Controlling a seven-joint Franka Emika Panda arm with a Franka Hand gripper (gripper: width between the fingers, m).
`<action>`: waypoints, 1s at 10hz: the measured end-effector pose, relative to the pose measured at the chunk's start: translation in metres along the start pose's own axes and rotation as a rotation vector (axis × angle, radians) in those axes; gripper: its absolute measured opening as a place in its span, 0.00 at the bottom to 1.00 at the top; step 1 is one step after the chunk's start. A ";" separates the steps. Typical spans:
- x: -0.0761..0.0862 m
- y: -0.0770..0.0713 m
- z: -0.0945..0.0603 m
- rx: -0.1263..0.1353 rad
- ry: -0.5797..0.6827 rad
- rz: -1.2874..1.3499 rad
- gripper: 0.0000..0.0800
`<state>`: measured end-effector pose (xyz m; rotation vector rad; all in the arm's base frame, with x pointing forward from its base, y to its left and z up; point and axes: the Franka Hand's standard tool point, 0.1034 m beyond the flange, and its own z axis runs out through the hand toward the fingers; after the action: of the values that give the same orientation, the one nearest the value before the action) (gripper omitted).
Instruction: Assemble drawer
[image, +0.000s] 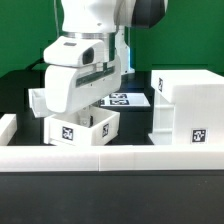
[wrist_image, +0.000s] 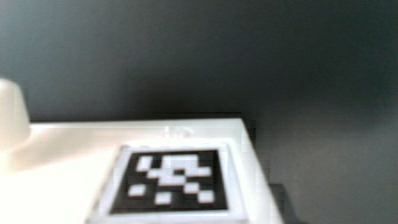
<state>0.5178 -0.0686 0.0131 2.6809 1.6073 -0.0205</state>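
The big white cube case (image: 185, 105) stands at the exterior view's right, with a tag on its front. One small white tray (image: 82, 129) sits front centre, tag facing the camera. A second tray (image: 37, 101) lies behind it to the left, half hidden by the arm. My gripper (image: 86, 115) hangs right over the front tray, its fingertips hidden by the hand and the tray's rim. The wrist view shows no fingers, only a white tagged face (wrist_image: 173, 180) close below and a white rounded edge (wrist_image: 9, 112) beside it.
The marker board (image: 127, 99) lies flat on the black table between the trays and the case. A low white wall (image: 120, 160) runs along the front edge, with another segment (image: 8, 125) at the left. Green backdrop behind.
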 end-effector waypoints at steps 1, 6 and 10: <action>0.001 0.001 0.000 -0.002 -0.008 -0.088 0.05; 0.007 -0.001 -0.001 -0.010 -0.047 -0.419 0.05; 0.006 -0.001 0.000 -0.009 -0.048 -0.411 0.05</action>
<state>0.5201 -0.0626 0.0133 2.2741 2.1004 -0.0808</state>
